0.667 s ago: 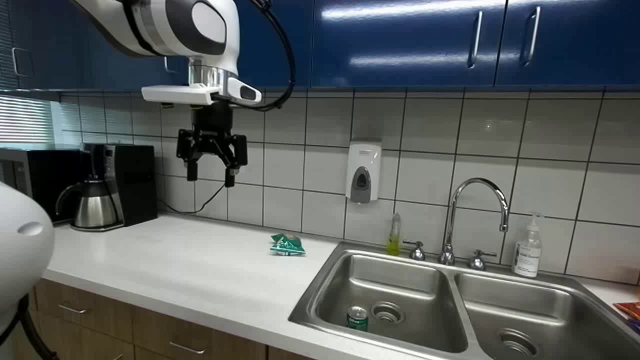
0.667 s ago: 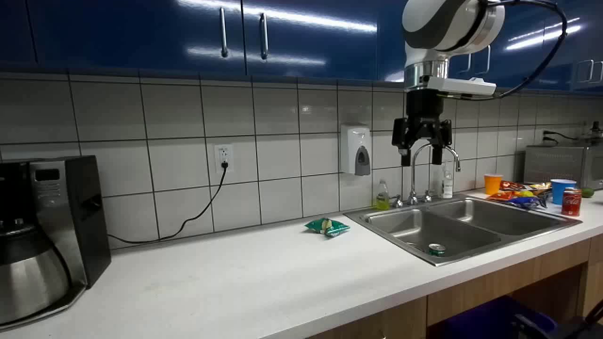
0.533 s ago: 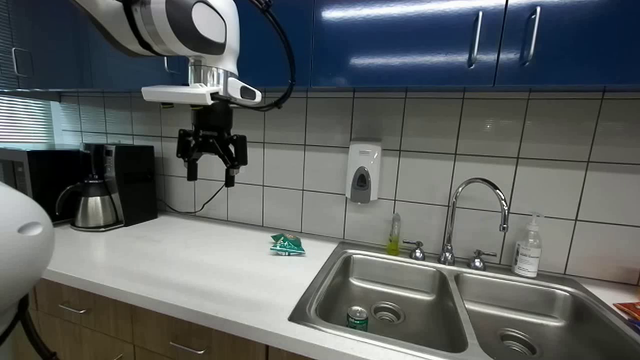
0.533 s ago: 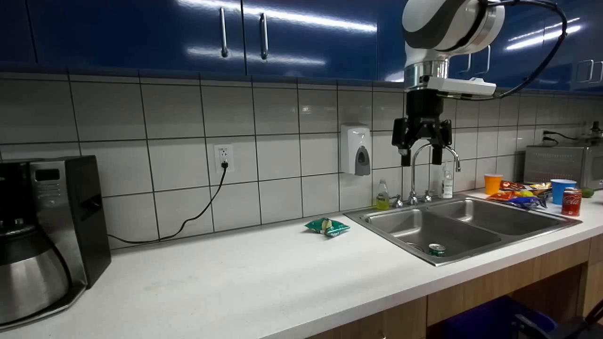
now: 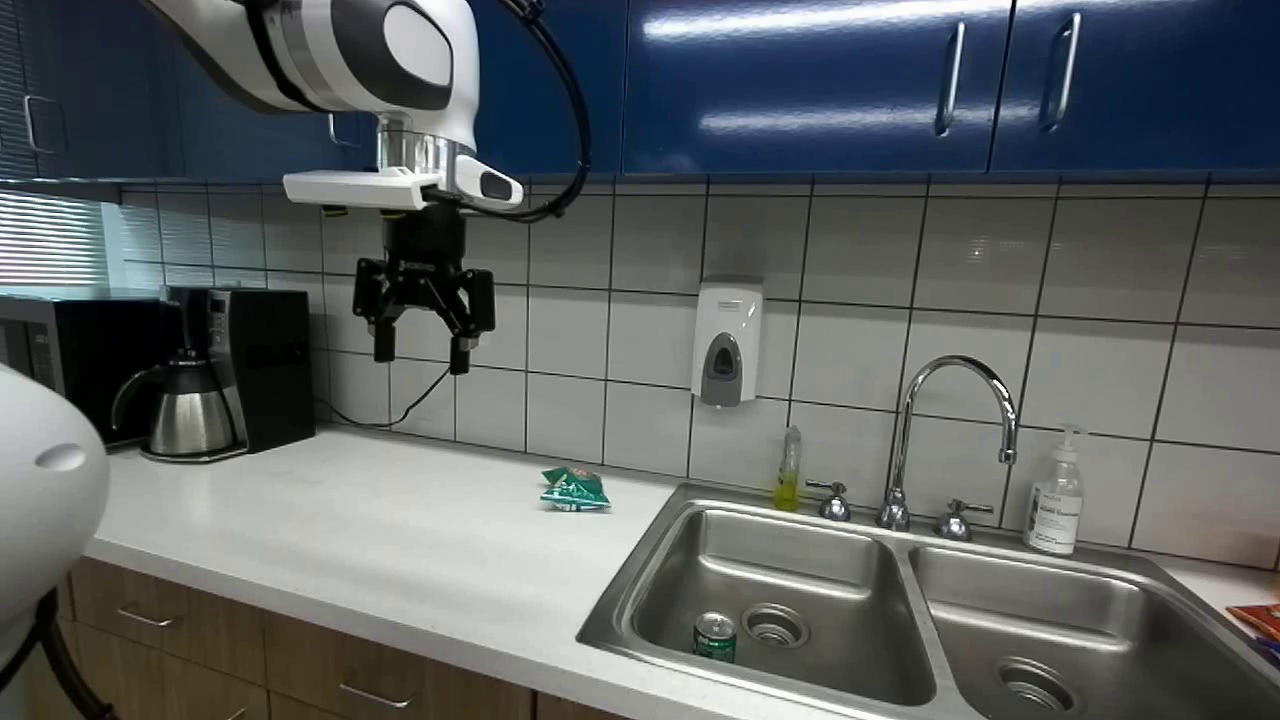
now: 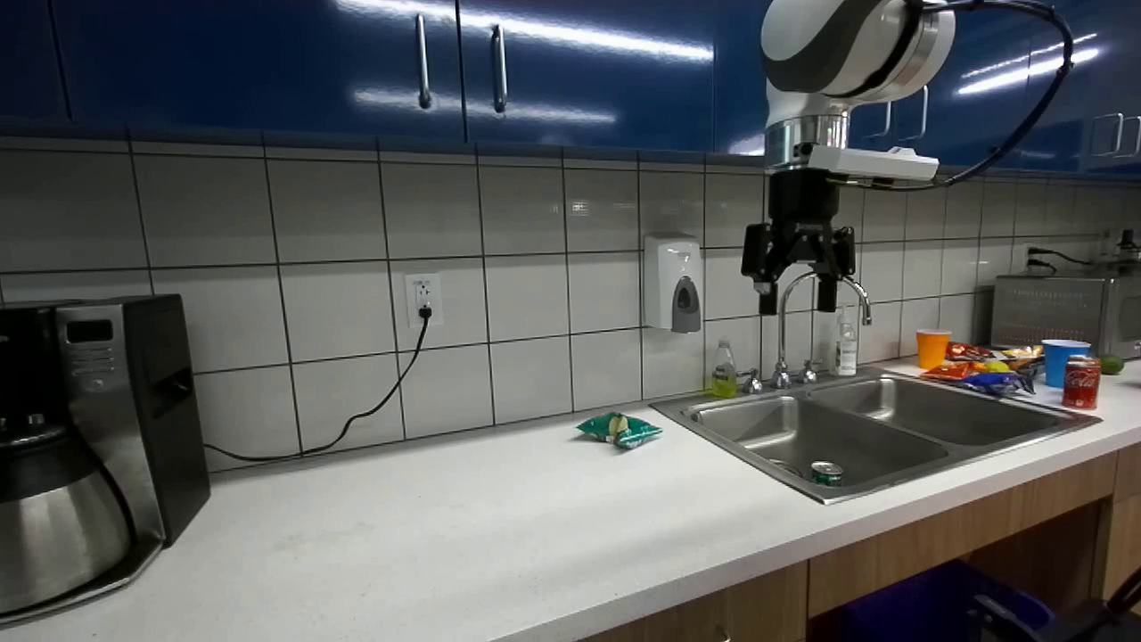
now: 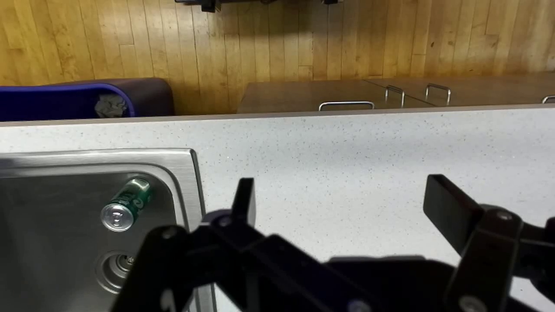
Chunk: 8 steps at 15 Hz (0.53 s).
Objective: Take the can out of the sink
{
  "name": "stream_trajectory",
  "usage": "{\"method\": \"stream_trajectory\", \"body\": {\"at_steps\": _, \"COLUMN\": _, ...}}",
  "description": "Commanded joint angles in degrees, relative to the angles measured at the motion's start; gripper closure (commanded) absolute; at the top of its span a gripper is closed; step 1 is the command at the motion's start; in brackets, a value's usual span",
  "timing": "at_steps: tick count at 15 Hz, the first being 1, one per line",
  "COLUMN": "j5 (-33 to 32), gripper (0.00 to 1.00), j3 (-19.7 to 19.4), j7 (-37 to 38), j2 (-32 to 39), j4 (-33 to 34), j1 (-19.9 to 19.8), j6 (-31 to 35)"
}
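The long white desk (image 6: 499,517) carries a steel sink (image 5: 928,625), whose chrome faucet (image 5: 901,440) arches up at the back. The black gripper (image 5: 422,352) hangs well above the desk, its fingers parted wide. A crumpled green packet (image 5: 575,490) lies on the desk near the sink. The green can (image 5: 715,638) stands upright, silvery top showing, inside the sink's basin (image 5: 850,640) nearer the packet, near the drain (image 5: 775,626).

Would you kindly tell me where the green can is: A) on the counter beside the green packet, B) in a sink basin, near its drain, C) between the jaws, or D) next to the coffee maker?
B, because an exterior view shows the green can standing in the sink basin, close to the drain.
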Motion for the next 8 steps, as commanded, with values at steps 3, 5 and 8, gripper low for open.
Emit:
{"method": "stream_trajectory", "body": {"at_steps": 3, "j5": -0.05, "gripper": 0.00, "j3": -0.27, "j7": 0.34, "j2": 0.53, "j4": 0.42, "j1": -0.11, "j6": 0.10}}
{"method": "stream_trajectory", "body": {"at_steps": 5, "j5": -0.17, "gripper": 0.00, "j3": -0.96, "j7": 0.37, "j2": 2.21, "j4": 1.33, "j1": -0.71, "j6": 0.74}}
{"method": "stream_trajectory", "body": {"at_steps": 8, "j5": -0.25, "gripper": 0.00, "j3": -3.28, "j7": -0.09, "j2": 5.91, "j4": 2.95, "j1": -2.14, "j6": 2.80}}
